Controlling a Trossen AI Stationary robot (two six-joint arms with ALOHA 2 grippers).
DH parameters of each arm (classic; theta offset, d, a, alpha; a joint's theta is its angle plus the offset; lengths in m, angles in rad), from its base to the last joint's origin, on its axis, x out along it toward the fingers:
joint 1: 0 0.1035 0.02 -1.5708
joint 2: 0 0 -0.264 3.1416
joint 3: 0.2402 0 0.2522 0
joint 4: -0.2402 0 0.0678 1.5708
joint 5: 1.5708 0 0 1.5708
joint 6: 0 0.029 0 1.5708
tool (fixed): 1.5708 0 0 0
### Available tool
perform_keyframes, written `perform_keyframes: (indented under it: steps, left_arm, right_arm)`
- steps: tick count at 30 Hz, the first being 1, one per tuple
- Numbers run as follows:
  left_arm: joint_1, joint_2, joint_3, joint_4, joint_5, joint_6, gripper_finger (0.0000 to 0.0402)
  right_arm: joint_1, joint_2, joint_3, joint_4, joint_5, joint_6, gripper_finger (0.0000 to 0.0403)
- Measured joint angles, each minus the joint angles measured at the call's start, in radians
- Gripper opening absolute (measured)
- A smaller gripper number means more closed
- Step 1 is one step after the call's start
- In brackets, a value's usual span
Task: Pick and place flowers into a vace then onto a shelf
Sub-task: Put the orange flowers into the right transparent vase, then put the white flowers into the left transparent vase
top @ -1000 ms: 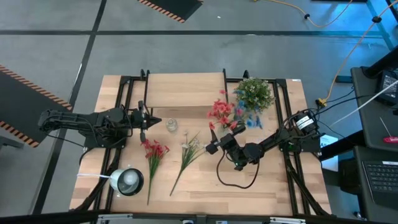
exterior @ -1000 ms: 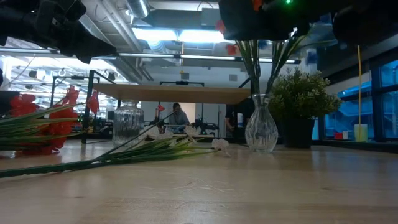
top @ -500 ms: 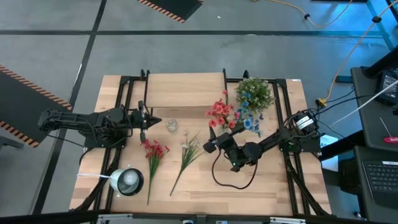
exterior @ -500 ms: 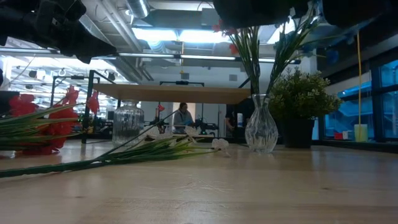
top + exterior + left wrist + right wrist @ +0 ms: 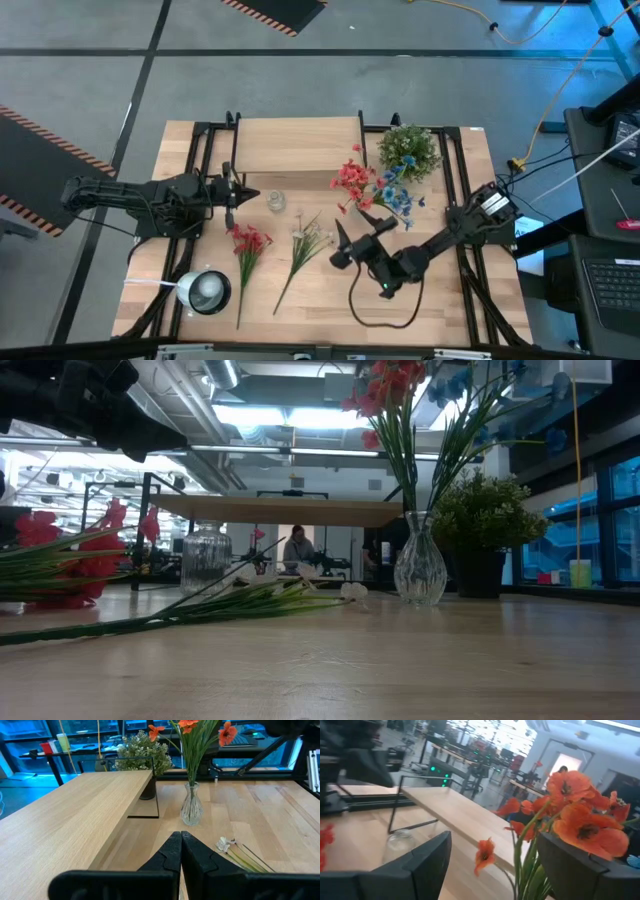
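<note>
Right pincer [image 5: 352,242] stands wide apart, holding nothing, above the tabletop [image 5: 440,300] near table centre, just 7 o'clock of the vase. Left pincer [image 5: 231,188] is clenched shut on nothing, parked at 9 o'clock, just beside a small glass jar [image 5: 275,201].

Flowers, current positions:
- Red sprig [image 5: 352,180] and blue sprig [image 5: 396,196] stand together in the clear glass vase [image 5: 420,572], stems crossing in its narrow neck. Vase sits at roughly 2 o'clock, near the bushy potted plant [image 5: 410,148], off the shelf's right end.
- Second red sprig [image 5: 247,252] lies flat at 7 o'clock.
- Cream sprig [image 5: 303,246] lies flat at 6 o'clock, bloom end toward the jar.

Shelf [image 5: 292,148] at 12 o'clock carries none of the flowers.

Handling judgement: the sprigs look light, thin and springy; blooms soft and likely to crush. Best taken mid-stem, across the stem, clear of the petals. A long stem will probably droop or swing when lifted. The vase is glass, smooth and top-heavy with tall stems, so it may tip if nudged; I would grip it at the neck.

Judged progress: two of four in the vase.
</note>
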Motion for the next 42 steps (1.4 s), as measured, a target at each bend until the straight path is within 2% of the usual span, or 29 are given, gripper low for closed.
perform_keyframes:
  steps: [5, 14, 17, 23, 26, 33, 35, 42]
  left_arm:
    - [0.0, 0.0, 0.0, 0.0, 0.0, 0.0, 0.0004]
    - [0.0, 0.0, 0.0, 0.0, 0.0, 0.0, 0.0004]
    - [0.0, 0.0, 0.0, 0.0, 0.0, 0.0, 0.0004]
    - [0.0, 0.0, 0.0, 0.0, 0.0, 0.0, 0.0004]
    - [0.0, 0.0, 0.0, 0.0, 0.0, 0.0, 0.0004]
    - [0.0, 0.0, 0.0, 0.0, 0.0, 0.0, 0.0004]
    - [0.0, 0.0, 0.0, 0.001, 0.0, 0.0, 0.0004]
    - [0.0, 0.0, 0.0, 0.001, 0.0, 0.0, 0.0004]
  right_arm:
    - [0.066, 0.0, 0.029, -0.04, -0.005, -0.007, 0.0294]
    - [0.208, 0.0, 0.092, -0.062, -0.028, -0.126, 0.0293]
    - [0.266, 0.0, 0.093, -0.061, -0.027, -0.122, 0.0281]
    - [0.343, 0.0, 0.075, -0.061, -0.024, -0.097, 0.0213]
    - [0.357, 0.0, 0.044, -0.058, -0.02, -0.09, 0.0162]
    - [0.356, 0.0, -0.04, -0.056, 0.0, 0.071, 0.0021]
    - [0.363, 0.0, -0.052, -0.054, 0.001, 0.111, 0.0009]
    - [0.382, 0.0, -0.056, -0.052, 0.0, 0.159, 0.0004]
